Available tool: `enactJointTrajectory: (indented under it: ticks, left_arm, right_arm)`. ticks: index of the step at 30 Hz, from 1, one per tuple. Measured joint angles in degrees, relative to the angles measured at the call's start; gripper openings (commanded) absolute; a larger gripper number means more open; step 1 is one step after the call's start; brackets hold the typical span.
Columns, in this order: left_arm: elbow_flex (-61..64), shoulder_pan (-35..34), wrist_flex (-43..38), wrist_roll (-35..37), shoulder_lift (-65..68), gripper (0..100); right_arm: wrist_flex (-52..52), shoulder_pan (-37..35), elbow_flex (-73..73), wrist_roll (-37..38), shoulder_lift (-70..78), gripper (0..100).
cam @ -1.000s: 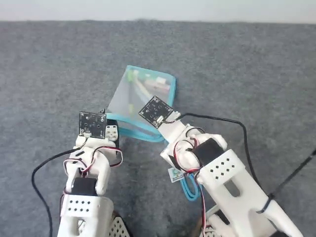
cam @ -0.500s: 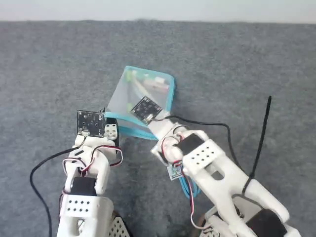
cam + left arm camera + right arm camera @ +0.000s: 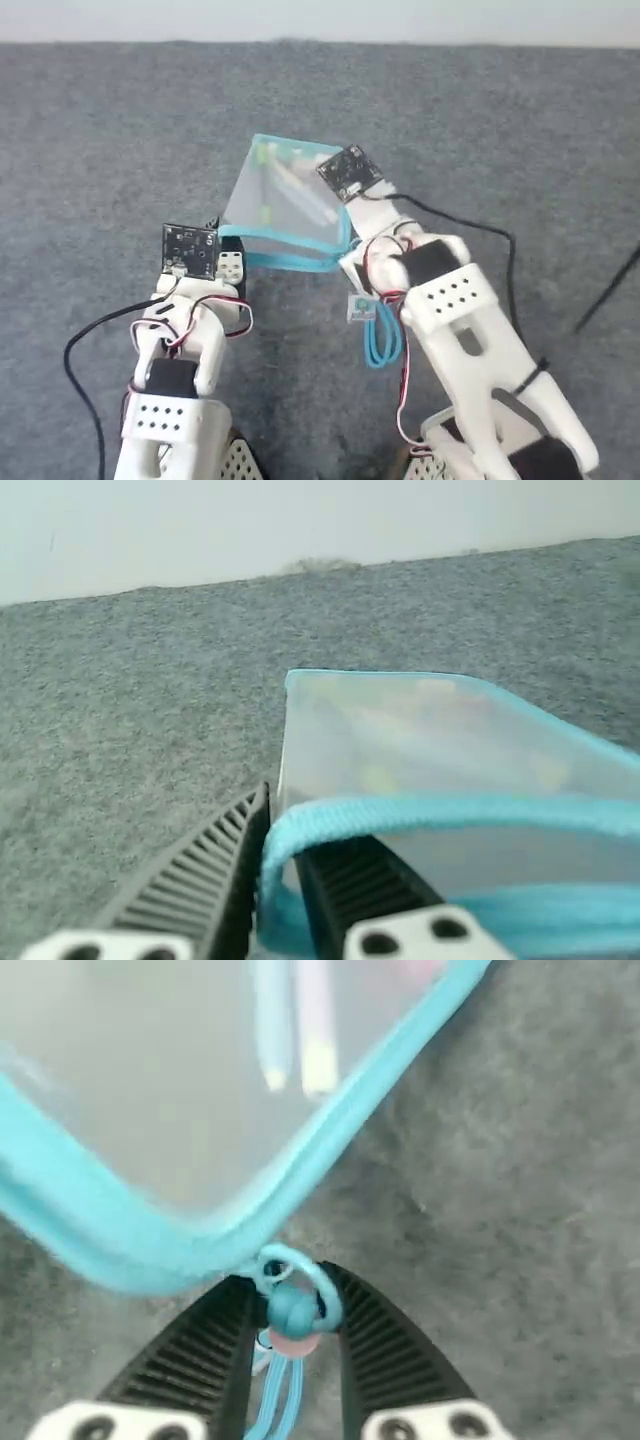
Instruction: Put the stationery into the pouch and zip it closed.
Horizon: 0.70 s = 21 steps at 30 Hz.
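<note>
The clear pouch (image 3: 285, 205) with blue trim lies mid-table, with pens (image 3: 300, 185) inside it. My left gripper (image 3: 226, 250) is at the pouch's near left corner. In the left wrist view it (image 3: 280, 880) is shut on the blue zipper edge (image 3: 400, 815). My right gripper (image 3: 348, 250) is at the near right corner. In the right wrist view it (image 3: 292, 1310) is shut on the blue zipper pull (image 3: 290, 1305), and pens (image 3: 295, 1020) show through the pouch wall (image 3: 180, 1110). The zipper edge runs taut between the two grippers.
A blue cord loop (image 3: 382, 335) with a small tag (image 3: 360, 308) hangs from the zipper pull beside the right arm. Grey carpet-like cloth (image 3: 520, 150) covers the table, with open room to the far left and right. A black cable (image 3: 610, 295) runs off at the right.
The right gripper first shifted a little left, then swung right and away from me and closed on the zipper pull, and the cord loop followed. The left gripper stayed on its corner.
</note>
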Motion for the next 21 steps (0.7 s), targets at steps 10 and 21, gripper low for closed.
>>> enactJointTrajectory:
  ticks: [10,21]
  left_arm:
    - [-0.1,6.6,0.0,-1.8,-0.1,1]
    - [-0.1,6.9,0.0,-2.8,-0.1,1]
  right_arm:
    - [10.2,-15.1,-12.9,4.9,-6.1,0.6]
    - [10.3,-23.4,-10.1,6.9,-6.4,0.6]
